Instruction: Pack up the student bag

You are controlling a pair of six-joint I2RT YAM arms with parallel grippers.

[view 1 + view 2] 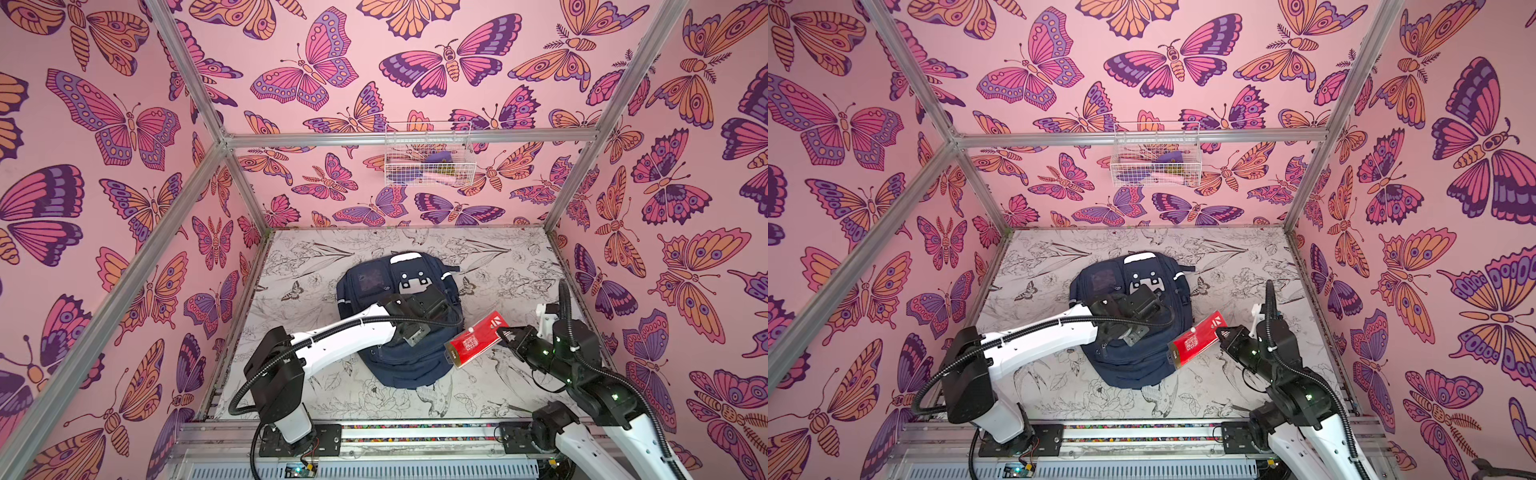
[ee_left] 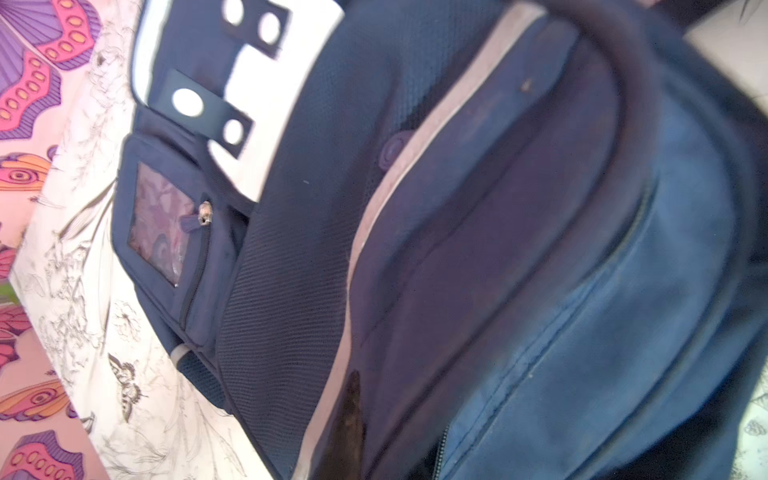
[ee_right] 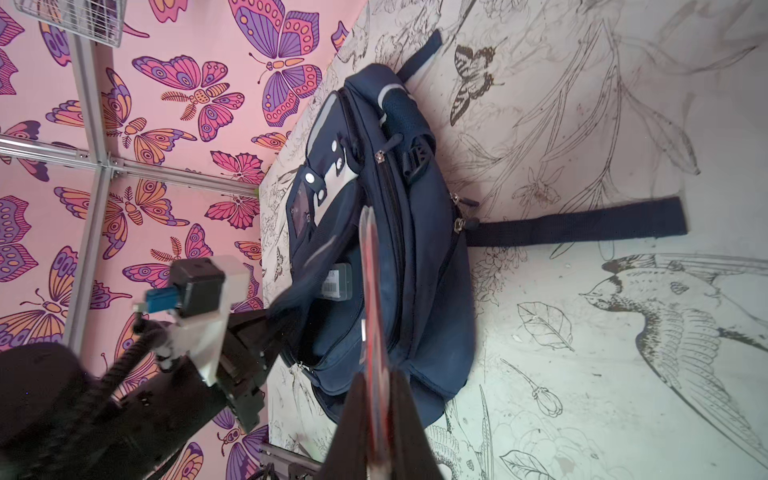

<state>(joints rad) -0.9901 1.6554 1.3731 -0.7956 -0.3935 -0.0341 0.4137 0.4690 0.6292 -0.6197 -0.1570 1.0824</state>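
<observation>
Right wrist view gives us the clearest look. The bag (image 3: 424, 270) lies on its back on the tabletop (image 3: 540, 104) with its front pockets up, and one strap (image 3: 582, 224) trails away from it. In both top views it sits mid-tabletop between the two arms.

We judge the bag soft and floppy, and bulky rather than heavy. It is cloth that sags and folds, with nothing stiff to clamp. The best holds look to be a pocket rim, a zip pull or a strap. A pinch on a flat panel would probably only raise a pleat. A pocket mouth is likely to fall shut once released, so one side has to hold it open while the other loads.

Left jaws are over the bag's front pocket (image 3: 328, 324). They are closed and, as far as we can tell, pinching its rim, with cloth tented up toward them. Blur hides how deep the bite is. The pocket gapes, and a labelled box (image 3: 337, 282) shows inside.

Right jaws, just off the bag's side, are clamped on one end of a flat red pack (image 1: 473, 343). Its free end reaches the bag's edge and points toward the open pocket.
</observation>
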